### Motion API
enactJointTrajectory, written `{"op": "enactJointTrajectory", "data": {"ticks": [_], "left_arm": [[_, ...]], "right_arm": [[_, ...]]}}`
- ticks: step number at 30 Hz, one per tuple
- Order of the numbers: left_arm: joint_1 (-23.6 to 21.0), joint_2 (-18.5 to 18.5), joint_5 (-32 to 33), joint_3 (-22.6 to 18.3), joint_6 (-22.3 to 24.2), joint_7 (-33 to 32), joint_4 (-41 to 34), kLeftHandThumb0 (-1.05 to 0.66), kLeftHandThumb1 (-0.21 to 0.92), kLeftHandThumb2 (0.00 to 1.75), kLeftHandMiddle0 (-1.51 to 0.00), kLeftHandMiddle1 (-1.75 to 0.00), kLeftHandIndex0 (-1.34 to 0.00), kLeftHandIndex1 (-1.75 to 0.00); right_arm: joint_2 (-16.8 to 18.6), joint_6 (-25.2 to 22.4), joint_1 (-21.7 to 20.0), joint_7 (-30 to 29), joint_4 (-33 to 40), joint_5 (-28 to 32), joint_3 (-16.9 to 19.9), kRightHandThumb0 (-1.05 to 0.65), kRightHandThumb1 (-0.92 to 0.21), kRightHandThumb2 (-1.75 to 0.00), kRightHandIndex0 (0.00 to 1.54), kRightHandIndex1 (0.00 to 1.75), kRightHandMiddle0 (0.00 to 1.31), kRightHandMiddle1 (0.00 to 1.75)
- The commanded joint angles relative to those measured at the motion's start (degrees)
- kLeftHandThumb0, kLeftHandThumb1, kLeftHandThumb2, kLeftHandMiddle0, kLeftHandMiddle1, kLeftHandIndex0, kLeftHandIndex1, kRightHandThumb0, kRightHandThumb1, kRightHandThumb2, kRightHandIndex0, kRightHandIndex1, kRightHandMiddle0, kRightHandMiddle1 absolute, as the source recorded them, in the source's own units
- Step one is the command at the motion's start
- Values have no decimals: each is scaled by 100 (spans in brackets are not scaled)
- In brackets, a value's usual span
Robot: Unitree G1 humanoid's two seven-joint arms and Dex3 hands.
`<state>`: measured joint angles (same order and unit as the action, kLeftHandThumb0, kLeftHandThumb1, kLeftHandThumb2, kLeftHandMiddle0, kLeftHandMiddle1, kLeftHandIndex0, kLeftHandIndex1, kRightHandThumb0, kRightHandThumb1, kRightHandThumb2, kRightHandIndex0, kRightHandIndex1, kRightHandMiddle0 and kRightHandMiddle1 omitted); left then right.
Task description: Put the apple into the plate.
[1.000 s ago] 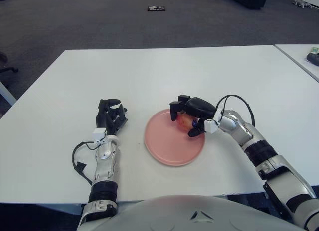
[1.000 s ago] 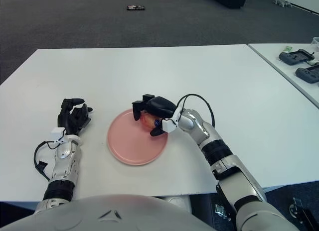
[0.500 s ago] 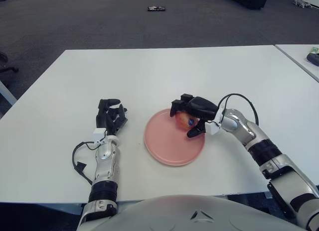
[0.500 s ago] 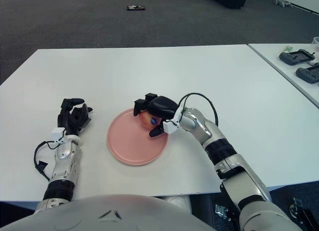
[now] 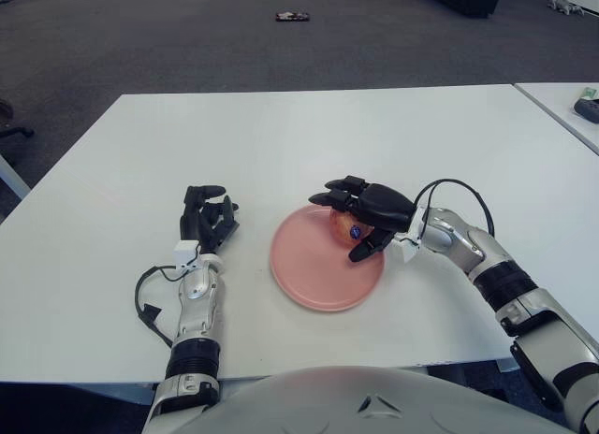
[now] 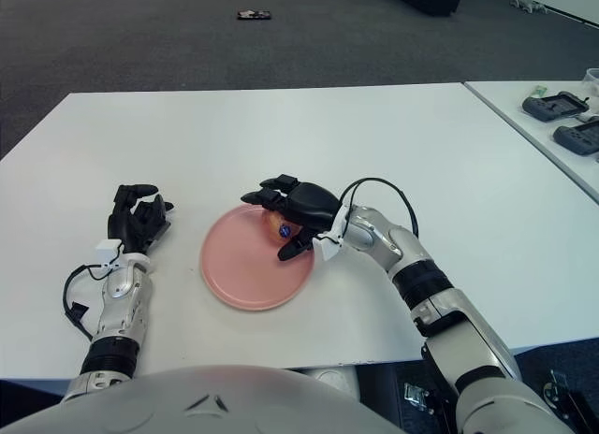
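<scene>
Left eye view: the black right hand (image 5: 367,213) hangs over the right-hand rim of the round pink plate (image 5: 309,275), fingers spread and arched over the small reddish apple with a blue sticker (image 5: 348,230). The apple sits inside the plate near its far right rim. Thumb shows low on the near side, other fingers fan past the far side; the hand looks loosened around the fruit rather than clamped, though whether any finger touches it I cannot tell. Step in hand, judged: release and clear. To do it well, open fully first, then lift straight up before pulling back towards the desk's right edge, so no finger drags the apple and rolls it over the low rim. A round apple on a shallow plate will roll easily.

Right eye view: same layout. The black left hand (image 6: 137,219) shows left of the plate near the desk's front-left part, fingers relaxed, holding nothing, idle. The white rectangular desk (image 6: 281,135) carries it all.

Count: one apple, one plate, two hands, one main desk. A second white table (image 6: 547,135) shows at the right edge with dark handheld devices (image 6: 559,107) on it; two are visible here.
</scene>
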<state>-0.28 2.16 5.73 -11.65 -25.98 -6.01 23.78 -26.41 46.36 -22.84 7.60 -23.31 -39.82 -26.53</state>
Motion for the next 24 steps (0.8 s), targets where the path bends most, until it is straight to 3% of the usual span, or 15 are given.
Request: {"op": "enactJointTrajectory", "data": {"ticks": [1, 16, 24], "left_arm": [[78, 22, 61, -21, 80, 63, 249, -38, 68, 87, -57, -154, -34, -175], [100, -6, -69, 13, 205, -72, 212, -39, 65, 91, -55, -154, -36, -175], [84, 17, 74, -16, 119, 62, 260, -39, 63, 93, -57, -154, -37, -175]], "right_arm": [[-70, 56, -122, -5, -42, -21, -10, -105, -92, -41, 0, 0, 0, 0], [-52, 13, -67, 399, 219, 513, 148, -105, -92, -44, 0, 0, 0, 0], [136, 100, -108, -19, 195, 732, 446, -105, -92, -45, 0, 0, 0, 0]]}}
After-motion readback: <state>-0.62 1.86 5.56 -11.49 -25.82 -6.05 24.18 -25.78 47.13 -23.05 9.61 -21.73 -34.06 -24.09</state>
